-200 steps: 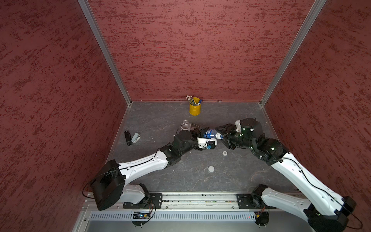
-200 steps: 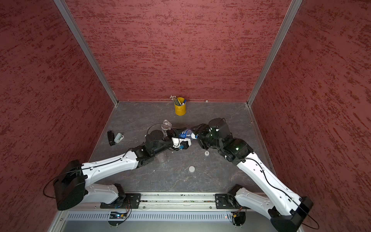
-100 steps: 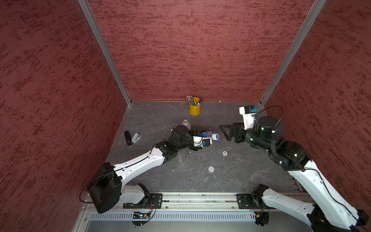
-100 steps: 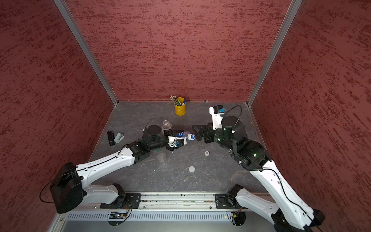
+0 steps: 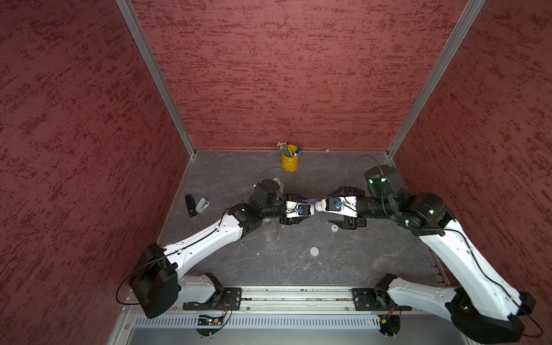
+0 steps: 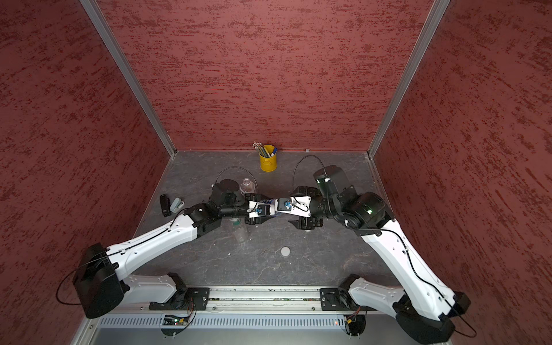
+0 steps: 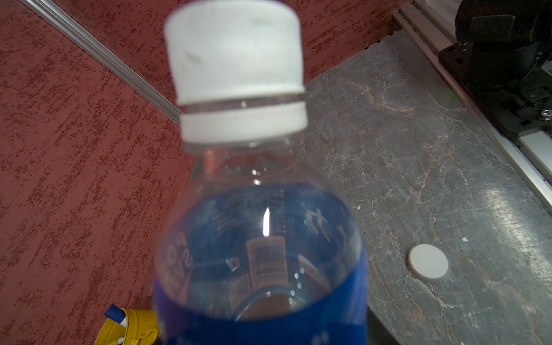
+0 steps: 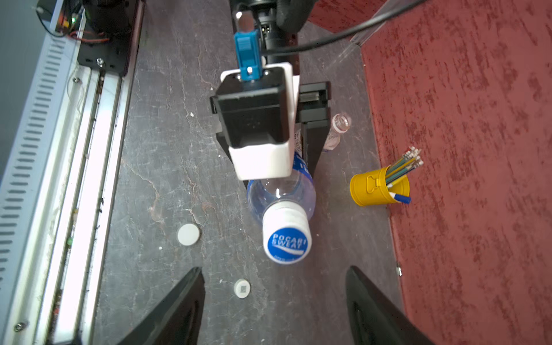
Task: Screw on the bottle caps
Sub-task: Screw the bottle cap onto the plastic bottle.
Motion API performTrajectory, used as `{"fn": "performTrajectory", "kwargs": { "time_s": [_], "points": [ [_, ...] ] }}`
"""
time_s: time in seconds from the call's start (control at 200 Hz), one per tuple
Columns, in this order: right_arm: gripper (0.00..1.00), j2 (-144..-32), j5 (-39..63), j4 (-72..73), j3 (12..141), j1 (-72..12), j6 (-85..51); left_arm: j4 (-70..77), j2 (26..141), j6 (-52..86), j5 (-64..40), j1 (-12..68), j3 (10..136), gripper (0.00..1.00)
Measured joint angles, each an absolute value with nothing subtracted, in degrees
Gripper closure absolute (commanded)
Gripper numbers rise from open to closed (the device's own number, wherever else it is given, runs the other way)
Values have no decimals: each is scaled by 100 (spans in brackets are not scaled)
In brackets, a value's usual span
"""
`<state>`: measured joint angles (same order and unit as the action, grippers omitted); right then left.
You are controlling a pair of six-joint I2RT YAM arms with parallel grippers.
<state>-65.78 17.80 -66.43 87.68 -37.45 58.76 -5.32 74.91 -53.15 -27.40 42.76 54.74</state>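
Observation:
The blue-labelled bottle is held off the table, lying level, with my left gripper shut on its body. Its blue-and-white cap sits on the neck and points at my right gripper. That gripper is open, its jaws standing wide apart just short of the cap and not touching it. The small white cap with a dark square mark and the wide plain white cap lie on the table. A clear bottle with a green neck band lies under my left arm. The white-labelled bottle stands uncapped behind it.
A yellow pencil cup stands at the back wall. A black object and a grey one lie near the left wall. Red walls close three sides, and a metal rail with the arm bases runs along the front.
My right gripper left the cap, drew back to the right and opened. It has since returned to face the cap. My left gripper kept hold of the bottle and shifted slightly.

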Motion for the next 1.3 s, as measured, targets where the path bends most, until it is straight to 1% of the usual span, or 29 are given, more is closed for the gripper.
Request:
{"fn": "performTrajectory", "kwargs": {
  "time_s": [0.2,0.401,0.596,0.706,0.766,0.872,0.962,1.132,1.297],
  "points": [
    [37,-6860,1785,-6685,8849,-3769,6543,-558,7491,-5315,-2847,4276,5478,48],
    [51,-6971,1765,-6696,8930,-3854,6818,-567,7491,-5315,-2867,4287,5540,48],
    [73,-7087,1603,-6674,8930,-3946,6895,-631,7500,-5317,-2906,4305,5577,48],
    [80,-7105,1551,-6665,8930,-3968,6702,-648,7505,-5319,-2882,4313,5577,48],
    [81,-7118,1522,-6670,8932,-3970,6420,-642,7505,-5317,-2794,4344,5577,48],
    [80,-7183,1406,-6663,8962,-3966,5378,-523,7505,-5323,-2495,4407,5540,48],
    [80,-7231,1251,-6611,8945,-3968,3948,-311,7505,-5358,-2206,4456,5437,48],
    [80,-7087,1164,-6149,8578,-3942,611,143,7505,-5513,-1712,4528,5236,48],
    [83,-6383,1081,-5054,7607,-3887,-2683,628,7505,-5607,-1341,4646,5072,48]
  ]
}}
